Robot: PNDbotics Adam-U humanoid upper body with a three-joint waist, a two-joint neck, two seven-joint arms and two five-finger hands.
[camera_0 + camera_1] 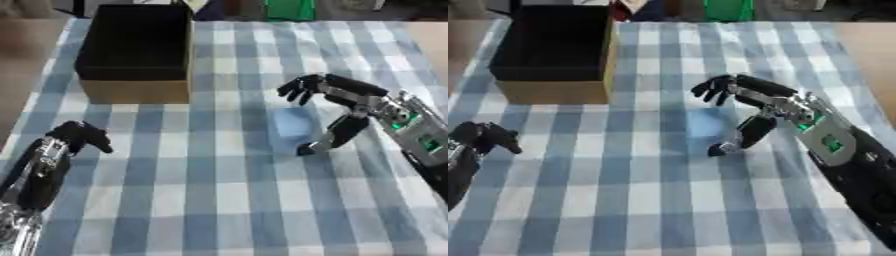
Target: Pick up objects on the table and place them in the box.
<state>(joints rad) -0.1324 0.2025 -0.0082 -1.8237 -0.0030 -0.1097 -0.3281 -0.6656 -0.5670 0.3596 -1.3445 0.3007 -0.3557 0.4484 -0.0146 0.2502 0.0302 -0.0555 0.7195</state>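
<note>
A pale blue block (pixel 293 124) lies on the checked cloth right of centre. My right hand (pixel 359 102) is open around it: the fingers (pixel 302 87) arch over its far side and the thumb (pixel 337 132) reaches down at its near right corner. Whether they touch the block I cannot tell. The box (pixel 136 91), cardboard outside and black inside, stands at the far left with its top open. At the lower left my left hand (pixel 66 142) hovers with relaxed, bent fingers and holds nothing.
The blue and white checked cloth (pixel 219 200) covers the table; bare wood (pixel 22 60) shows along its left side. A green thing (pixel 289 9) and other dark items stand past the far edge.
</note>
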